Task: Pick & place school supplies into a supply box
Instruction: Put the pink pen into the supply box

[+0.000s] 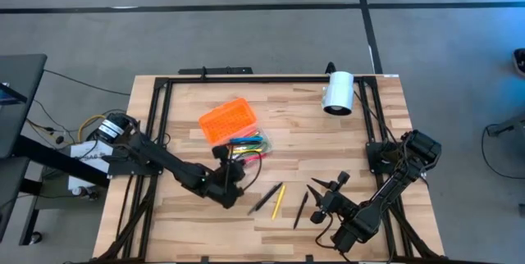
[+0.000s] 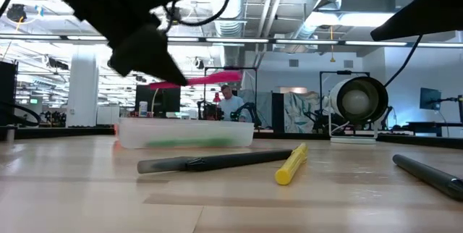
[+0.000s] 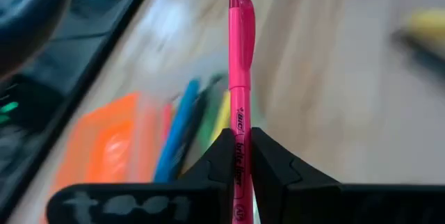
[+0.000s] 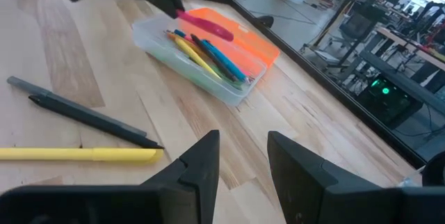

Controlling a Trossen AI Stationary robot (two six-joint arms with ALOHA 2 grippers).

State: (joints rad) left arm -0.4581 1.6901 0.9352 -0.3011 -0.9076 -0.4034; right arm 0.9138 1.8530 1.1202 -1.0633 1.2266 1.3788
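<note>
On the bench [image 1: 344,141], the left end effector [image 1: 232,166] grasps a pink pen [image 3: 240,78], pointing at the box [image 1: 246,143] just above it in the high view; right end effector [image 4: 243,158] is released.

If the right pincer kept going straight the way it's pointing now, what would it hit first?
Probably the supply box or the bare wood just before it, ahead of the open right pincer. The black pen and the yellow marker lie off to the left of that line, though depth is uncertain.
</note>
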